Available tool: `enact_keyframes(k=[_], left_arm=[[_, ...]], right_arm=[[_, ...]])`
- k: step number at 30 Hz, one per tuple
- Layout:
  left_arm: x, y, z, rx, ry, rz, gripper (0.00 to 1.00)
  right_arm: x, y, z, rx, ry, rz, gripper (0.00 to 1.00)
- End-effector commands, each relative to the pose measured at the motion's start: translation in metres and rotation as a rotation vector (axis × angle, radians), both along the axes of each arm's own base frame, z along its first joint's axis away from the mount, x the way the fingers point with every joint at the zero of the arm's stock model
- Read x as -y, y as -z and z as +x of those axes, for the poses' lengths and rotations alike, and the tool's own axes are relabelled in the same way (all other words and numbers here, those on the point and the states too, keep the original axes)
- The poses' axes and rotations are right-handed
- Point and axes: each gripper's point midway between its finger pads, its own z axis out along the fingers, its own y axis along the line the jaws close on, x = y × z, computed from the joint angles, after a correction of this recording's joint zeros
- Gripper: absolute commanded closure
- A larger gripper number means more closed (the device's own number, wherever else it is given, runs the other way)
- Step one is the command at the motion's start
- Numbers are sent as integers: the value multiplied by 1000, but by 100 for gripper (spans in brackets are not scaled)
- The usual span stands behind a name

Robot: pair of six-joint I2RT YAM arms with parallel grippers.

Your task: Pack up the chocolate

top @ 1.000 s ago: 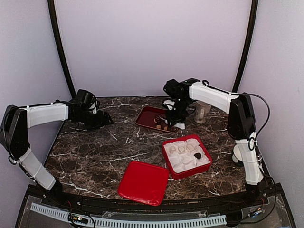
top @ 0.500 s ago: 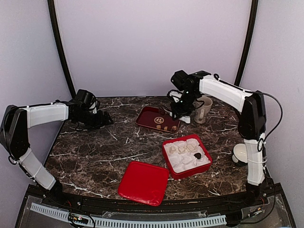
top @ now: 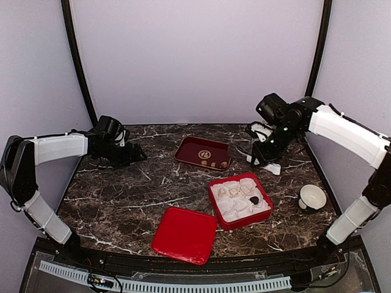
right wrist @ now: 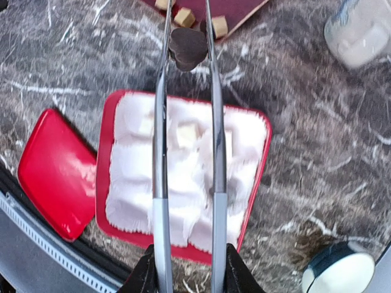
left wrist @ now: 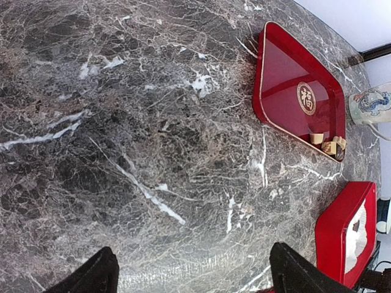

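My right gripper (right wrist: 188, 276) is shut on a pair of metal tongs (right wrist: 160, 152). The tong tips pinch a dark brown heart-shaped chocolate (right wrist: 187, 47) in the air, over the table between the tray and the red box (right wrist: 256, 183). The box holds white paper cups, a cream lump (right wrist: 185, 132) and, in the top view, one dark chocolate (top: 254, 199). Tan chocolates (right wrist: 184, 17) lie on the dark red tray (top: 197, 148). In the top view the right gripper (top: 264, 152) is right of the tray. My left gripper (left wrist: 192, 281) is open and empty over bare marble at the far left (top: 131, 154).
The red lid (top: 185, 234) lies flat at the front, left of the box (top: 217, 206). A white bowl (top: 312, 197) stands at the right edge. A mug (right wrist: 360, 30) stands right of the tray. The table has a straight edge at the front.
My right arm has swung right and away from the tray with the tongs, carrying the dark chocolate. The white bowl is now uncovered. The left arm has not moved.
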Motion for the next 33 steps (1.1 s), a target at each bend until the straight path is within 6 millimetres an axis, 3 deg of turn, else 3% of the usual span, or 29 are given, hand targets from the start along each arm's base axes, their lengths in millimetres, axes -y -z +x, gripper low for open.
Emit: enact_keyframes(k=[1, 6, 12, 18, 33], left_arm=[[-1, -14, -6, 45, 19, -20, 12], [0, -13, -9, 44, 20, -28, 12], [0, -15, -8, 45, 16, -34, 12], [1, -17, -6, 45, 15, -33, 12], [1, -17, -4, 43, 4, -36, 13]], right_arm=[[4, -5, -39, -35, 14, 57, 76], [13, 18, -77, -104, 9, 31, 76], [21, 49, -96, -161, 14, -20, 75], [23, 66, -103, -188, -6, -58, 74], [22, 75, -104, -208, -29, -75, 67]])
